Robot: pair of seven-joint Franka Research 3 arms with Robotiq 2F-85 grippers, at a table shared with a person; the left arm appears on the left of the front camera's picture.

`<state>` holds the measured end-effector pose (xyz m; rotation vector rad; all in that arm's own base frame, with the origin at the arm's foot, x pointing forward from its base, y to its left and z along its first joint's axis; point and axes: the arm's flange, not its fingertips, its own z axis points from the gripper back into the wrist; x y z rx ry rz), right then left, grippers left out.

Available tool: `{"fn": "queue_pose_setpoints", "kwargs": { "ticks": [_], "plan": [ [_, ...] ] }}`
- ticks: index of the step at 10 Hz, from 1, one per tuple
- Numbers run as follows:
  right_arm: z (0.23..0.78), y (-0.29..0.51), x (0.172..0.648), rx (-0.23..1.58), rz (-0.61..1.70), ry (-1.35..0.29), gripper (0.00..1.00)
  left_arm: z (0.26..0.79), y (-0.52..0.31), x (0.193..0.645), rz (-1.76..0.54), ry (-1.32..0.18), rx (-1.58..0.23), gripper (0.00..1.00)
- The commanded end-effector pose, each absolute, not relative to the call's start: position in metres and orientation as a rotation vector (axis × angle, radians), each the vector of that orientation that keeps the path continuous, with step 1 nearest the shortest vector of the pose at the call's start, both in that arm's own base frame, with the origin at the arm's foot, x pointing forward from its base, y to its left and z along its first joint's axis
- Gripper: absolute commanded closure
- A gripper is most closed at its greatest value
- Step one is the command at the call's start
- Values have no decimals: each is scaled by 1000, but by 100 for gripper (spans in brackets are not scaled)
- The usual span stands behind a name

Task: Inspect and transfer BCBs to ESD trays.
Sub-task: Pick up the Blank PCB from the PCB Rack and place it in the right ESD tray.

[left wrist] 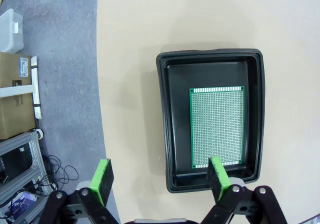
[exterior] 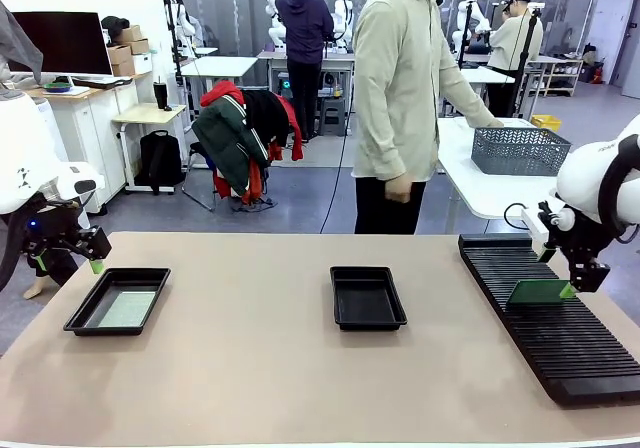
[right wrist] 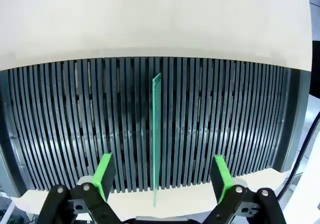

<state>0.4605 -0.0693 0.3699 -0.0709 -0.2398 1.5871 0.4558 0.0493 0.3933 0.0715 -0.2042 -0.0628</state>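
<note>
Black, shallow and flare-rimmed, a rectangular plastic ESD tray (left wrist: 163,134) is seen at the left of the beige table (exterior: 250,368), and a thin flat green perforated circuit board (left wrist: 217,126) is laid flat on its floor. The left gripper (left wrist: 160,174) is held above one short end of that tray, its green-padded fingers spread wide. A second matching black tray (exterior: 368,303) is placed near the table's middle. On the right, a second green board (right wrist: 156,134) is stood on edge in a slot of the long black ribbed rack (right wrist: 225,124). The right gripper (right wrist: 162,174) is held over it, fingers spread wide and kept apart from the board's faces.
</note>
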Motion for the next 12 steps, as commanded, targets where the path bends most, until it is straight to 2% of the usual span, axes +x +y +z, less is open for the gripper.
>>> {"fn": "queue_pose_setpoints", "kwargs": {
  "ticks": [1, 12],
  "plan": [
    [360, -74, 464, -78, 1605, -271, 0, 392, 50, 457, -62, -213, 72, 0],
    [354, -74, 462, -52, 1574, -214, 0, 392, 50, 457, -62, -213, 72, 0]
  ]
}}
